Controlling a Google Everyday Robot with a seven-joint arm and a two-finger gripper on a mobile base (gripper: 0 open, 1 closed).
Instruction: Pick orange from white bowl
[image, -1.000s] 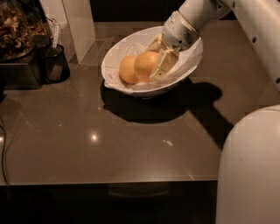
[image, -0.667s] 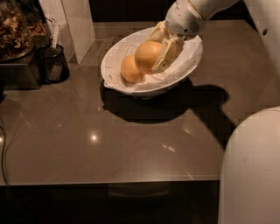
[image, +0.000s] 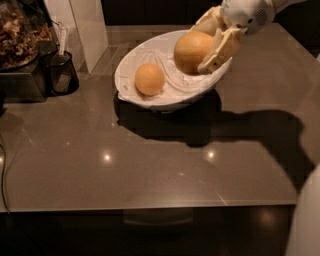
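hand (image: 200, 48) upper right, clamped on paler yellow-orange round fruit (image: 187, 53) | deep-orange round orange (image: 149, 79) lying in glossy white bowl (image: 148, 46)

Single view, mounted high on the robot's side and pitched down and forward across the dark countertop (image: 150, 165). It is close enough that the top fills most of the frame, with the near edge low in the picture and a blurred white part of the robot's body (image: 306, 220) at the bottom right corner. The white bowl (image: 131, 65) sits upper centre at mid range, and the gripper (image: 204, 47) comes in from the top right corner above the bowl's right rim, fingers clamped on the paler fruit (image: 187, 52).
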